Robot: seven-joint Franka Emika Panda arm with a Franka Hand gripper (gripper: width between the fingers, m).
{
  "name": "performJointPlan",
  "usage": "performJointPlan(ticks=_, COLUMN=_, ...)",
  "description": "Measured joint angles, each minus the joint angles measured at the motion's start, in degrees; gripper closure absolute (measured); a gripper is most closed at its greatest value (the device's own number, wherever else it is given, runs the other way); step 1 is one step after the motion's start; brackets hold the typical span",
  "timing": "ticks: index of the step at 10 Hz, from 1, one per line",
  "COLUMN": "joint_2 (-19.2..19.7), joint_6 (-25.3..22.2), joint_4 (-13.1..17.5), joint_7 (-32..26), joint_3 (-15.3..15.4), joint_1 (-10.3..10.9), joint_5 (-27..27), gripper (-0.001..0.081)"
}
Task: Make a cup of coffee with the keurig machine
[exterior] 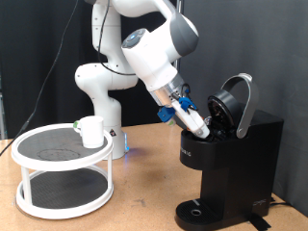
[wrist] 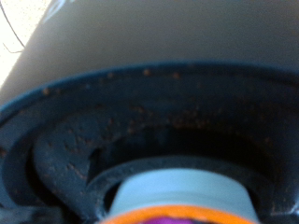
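Exterior view: keurig machine [exterior: 234, 159] stands on wooden tabletop [exterior: 144, 197] at exterior view's right, domed lid [exterior: 236, 102] hinged up. Arm reaches down from top, pincer [exterior: 202, 125] poked into open brew chamber under lid; spread or pressed together: cannot tell. Cup [exterior: 91, 131] sits on upper tier of white two-tier round rack [exterior: 63, 168] at exterior view's left, well apart from machine.

Wrist view: close, blurred. Dark curved chamber rim [wrist: 112, 140] speckled with brown grit. Pale rounded object [wrist: 177, 196] with orange edge, touch of purple; identity unclear. Pincer fingers not discernible.
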Motion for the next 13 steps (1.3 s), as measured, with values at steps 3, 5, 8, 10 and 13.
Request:
performJointPlan(ticks=3, joint_2=-0.23, joint_6=-1.37, joint_4=0.68, joint_7=-0.03, joint_3=0.17, joint_1=-0.02, joint_5=0.99, gripper=0.0115)
performJointPlan(ticks=5, joint_2=-1.53, joint_6=-3.0, joint_4=1.06, joint_7=-1.61, joint_3=-0.27, joint_1=-0.24, joint_5=4.18, gripper=0.0078)
performJointPlan(ticks=8, joint_2=-5.26, joint_6=-7.79, joint_4=0.85, joint_7=-4.52, joint_3=-2.91, joint_1=-1.55, joint_5=8.22, gripper=0.0072)
performJointPlan(ticks=10, joint_2=-5.33, joint_6=-7.72, joint_4=0.75, joint_7=-4.7, joint_3=-2.85, joint_1=-1.55, joint_5=9.02, gripper=0.0072)
performJointPlan(ticks=13, joint_2=-8.51, joint_6=-8.4, joint_4=0.91, joint_7=-6.57, joint_3=-4.27, joint_1=-1.77, joint_5=15.63, gripper=0.0072)
